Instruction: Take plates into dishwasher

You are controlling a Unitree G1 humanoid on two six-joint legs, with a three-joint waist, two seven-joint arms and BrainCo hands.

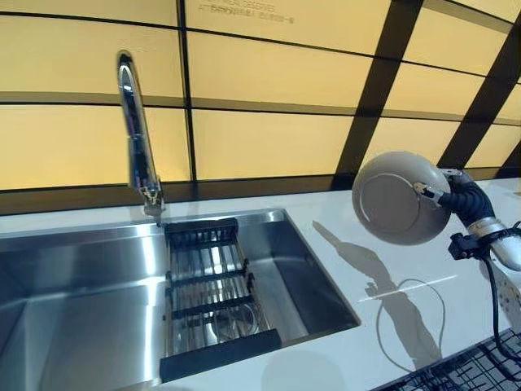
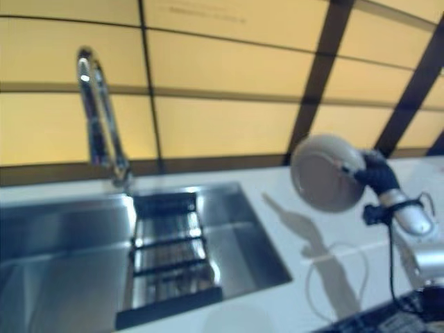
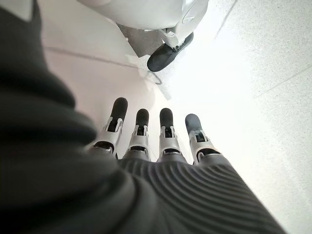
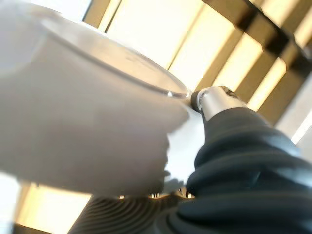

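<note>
A grey round plate (image 1: 399,198) hangs on edge in the air above the white counter (image 1: 342,244), its underside facing the sink. My right hand (image 1: 456,195) is shut on the plate's right rim, thumb (image 4: 214,100) across the edge. In the right wrist view the plate (image 4: 83,112) fills most of the picture. My left hand (image 3: 151,141) shows only in its own wrist view, fingers straight and holding nothing, pointing down at a pale floor.
A steel sink (image 1: 98,293) with a black-framed drain rack (image 1: 212,293) lies at the left, a tall chrome tap (image 1: 137,134) behind it. A yellow panelled wall (image 1: 269,98) backs the counter. A dark wire rack (image 1: 472,371) shows at the lower right corner.
</note>
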